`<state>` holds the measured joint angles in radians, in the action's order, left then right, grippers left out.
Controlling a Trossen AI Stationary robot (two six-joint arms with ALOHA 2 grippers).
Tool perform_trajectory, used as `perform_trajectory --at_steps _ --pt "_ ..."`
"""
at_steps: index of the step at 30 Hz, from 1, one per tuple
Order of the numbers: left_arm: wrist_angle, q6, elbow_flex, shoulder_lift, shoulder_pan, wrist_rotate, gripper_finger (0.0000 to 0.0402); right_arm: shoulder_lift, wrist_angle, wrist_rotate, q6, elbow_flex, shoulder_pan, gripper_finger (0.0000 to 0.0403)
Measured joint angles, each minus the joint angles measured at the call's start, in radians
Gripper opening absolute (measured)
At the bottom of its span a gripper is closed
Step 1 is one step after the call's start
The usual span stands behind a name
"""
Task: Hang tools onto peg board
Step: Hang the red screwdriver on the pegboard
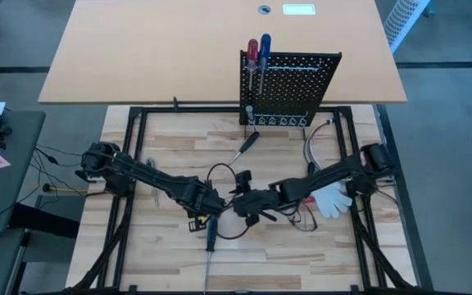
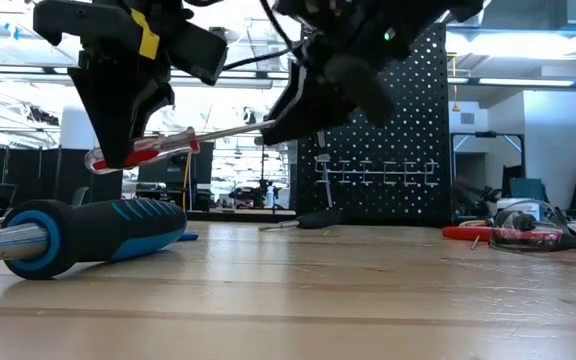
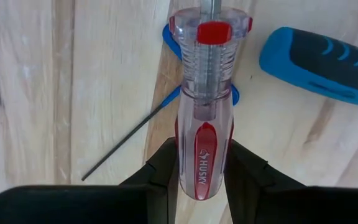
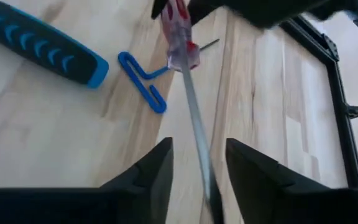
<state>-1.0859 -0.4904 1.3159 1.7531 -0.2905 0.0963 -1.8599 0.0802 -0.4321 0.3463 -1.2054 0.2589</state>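
My left gripper (image 1: 216, 210) (image 3: 202, 149) is over the middle of the slatted table, shut on a screwdriver with a clear and red handle (image 2: 140, 152). Its steel shaft (image 4: 194, 134) runs toward my right gripper (image 1: 241, 205) (image 4: 197, 149), which is open, one finger on either side of the shaft with a gap showing. The black peg board (image 1: 289, 86) stands upright at the far side, with a red-handled and a blue-handled screwdriver (image 1: 259, 51) standing in its top. A black-handled screwdriver (image 1: 247, 146) lies flat in front of it. A big blue-handled screwdriver (image 2: 98, 232) lies near the grippers. My left gripper pinches the screwdriver's handle at its red butt end (image 3: 202, 163) between the two fingers (image 3: 166, 171), which lie across it. The fingers come from above, pointing down. The screwdriver is lifted clear of the table and nearly level, its shaft pointing toward the table's right.
A blue T-handled hex key (image 4: 143, 81) lies on the table under the held screwdriver. A white glove (image 1: 332, 199) and a red-handled tool (image 2: 473, 233) lie to the right, with loose cables (image 1: 311, 147) nearby. A black frame (image 1: 129, 164) borders the slatted top.
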Motion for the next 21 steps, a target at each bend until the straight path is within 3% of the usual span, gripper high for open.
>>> perform_trajectory --at_steps 12,17,21 --pt "0.003 -0.001 0.000 0.000 0.001 -0.005 0.0079 -0.027 0.012 -0.017 0.032 -0.014 0.002 0.0061" --pt "0.003 -0.008 0.000 0.000 0.010 -0.029 0.0079 -0.027 0.009 -0.018 0.029 -0.014 0.002 0.0063" --pt "0.002 -0.008 0.000 0.000 0.020 -0.032 0.0079 -0.027 0.001 -0.018 0.037 -0.014 0.008 0.0087"
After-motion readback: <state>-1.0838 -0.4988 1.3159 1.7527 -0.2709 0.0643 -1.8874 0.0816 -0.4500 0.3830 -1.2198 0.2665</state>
